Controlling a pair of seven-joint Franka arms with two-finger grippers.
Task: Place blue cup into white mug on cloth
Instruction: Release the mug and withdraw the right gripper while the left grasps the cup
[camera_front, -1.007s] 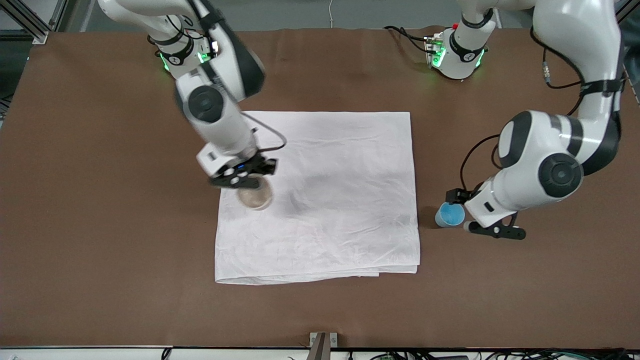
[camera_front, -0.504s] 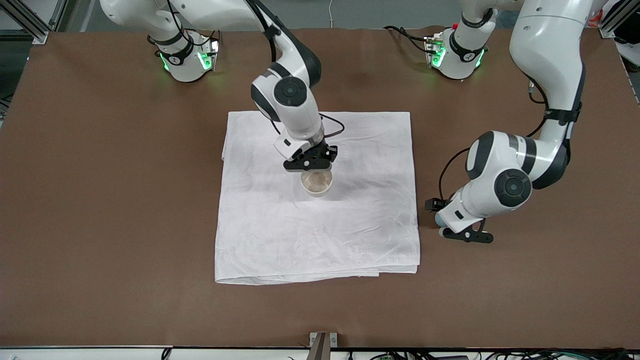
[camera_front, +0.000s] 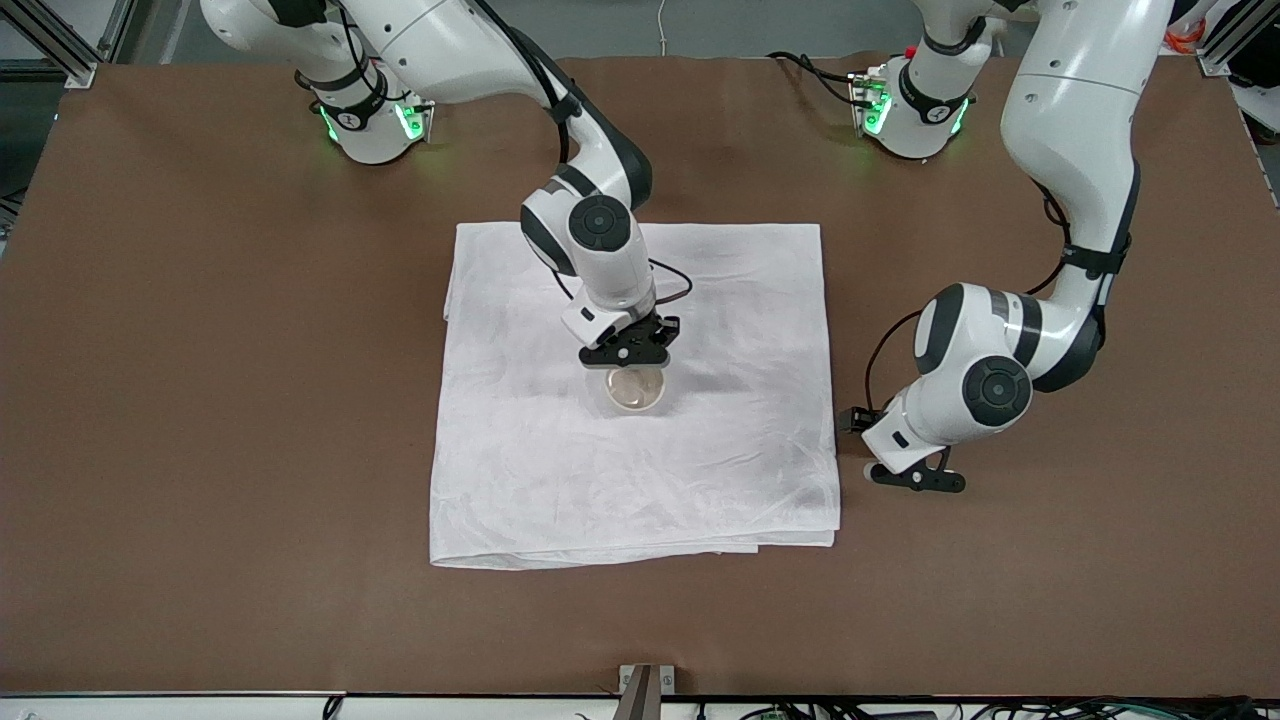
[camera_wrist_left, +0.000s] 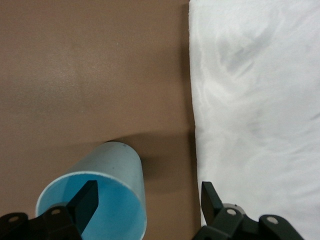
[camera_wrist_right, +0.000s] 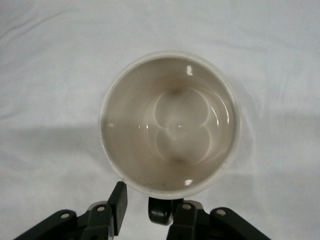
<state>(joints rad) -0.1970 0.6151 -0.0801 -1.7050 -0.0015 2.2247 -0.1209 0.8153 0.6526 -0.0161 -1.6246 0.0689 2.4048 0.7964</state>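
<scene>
The white mug (camera_front: 635, 391) stands upright near the middle of the cloth (camera_front: 720, 480). My right gripper (camera_front: 628, 352) is low beside it, open. In the right wrist view the mug (camera_wrist_right: 170, 122) is empty, and its black handle (camera_wrist_right: 160, 211) lies between the fingers of my right gripper (camera_wrist_right: 147, 202), against one and apart from the other. The blue cup (camera_wrist_left: 102, 192) stands on the brown table just off the cloth's edge (camera_wrist_left: 200, 150) at the left arm's end. My left gripper (camera_wrist_left: 149, 194) is open, one finger inside the cup and one outside. In the front view my left gripper (camera_front: 905, 470) hides the cup.
The brown table (camera_front: 200, 400) surrounds the cloth on all sides. The cloth's folded layered edge (camera_front: 640, 552) faces the front camera. The arm bases (camera_front: 370, 120) stand along the table's edge farthest from the front camera.
My right gripper carried the mug from the cloth's right-arm edge to its middle and lowered it there. My left hand shifted over the blue cup toward the cloth, hiding it in the front view.
</scene>
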